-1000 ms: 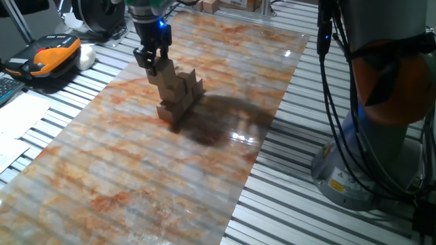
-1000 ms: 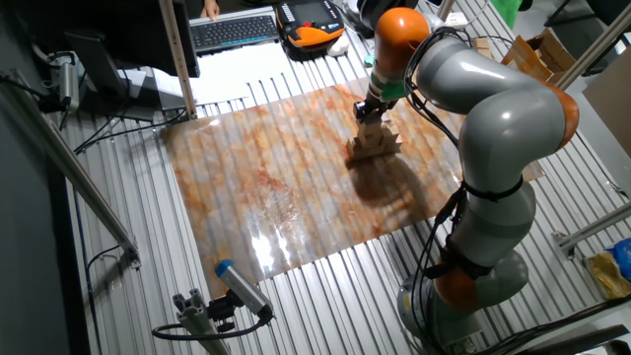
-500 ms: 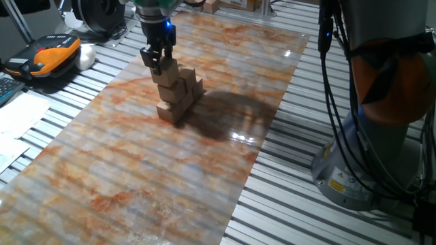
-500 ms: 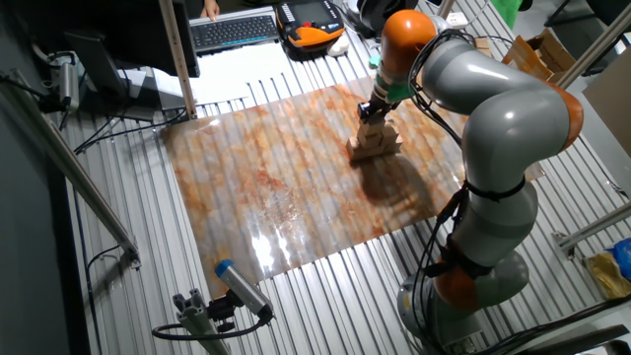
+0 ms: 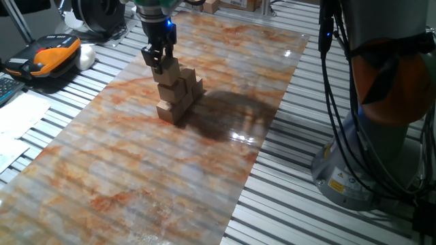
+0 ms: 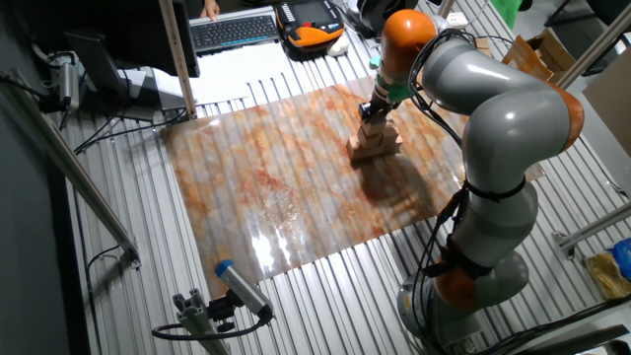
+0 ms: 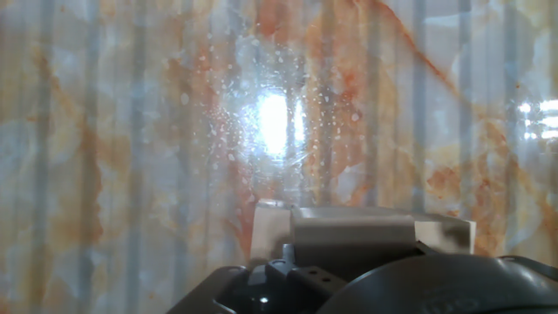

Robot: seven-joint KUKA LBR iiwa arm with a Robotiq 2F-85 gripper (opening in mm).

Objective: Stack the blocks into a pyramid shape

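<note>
- In one fixed view you see a glossy marbled sheet (image 5: 204, 136) in orange, white and grey, lying on a table of ribbed metal slats (image 5: 300, 197). Glare sits on the sheet at the near edge of the pile's shadow.
- At the left edge there is one orange-and-black handheld unit (image 5: 51, 58), and white paper (image 5: 20, 116) lies below it. The arm's grey base (image 5: 375, 150) and a bundle of black cables (image 5: 334, 88) fill the right side.
- The pyramid shape (image 5: 177, 92) stands on the far-left part of the sheet. You can make out stepped tan blocks (image 5: 170, 111), but a full count is not possible from here.
- The gripper (image 5: 158, 60) is at the top block, its dark fingers on either side of it; they hold it.
- In the other fixed view the same sheet (image 6: 286, 177) lies among slats. You see one keyboard (image 6: 235, 30) at the top and one metal post (image 6: 179, 59) beside it.
- Here the gripper (image 6: 374, 110) meets the top of the pile (image 6: 375, 143), near the sheet's far-right edge.
- In the hand view you look down on the marbled sheet (image 7: 131, 131) with one bright reflection. Pale block tops (image 7: 349, 231) show at the bottom, partly hidden by the dark gripper body (image 7: 366, 283).
</note>
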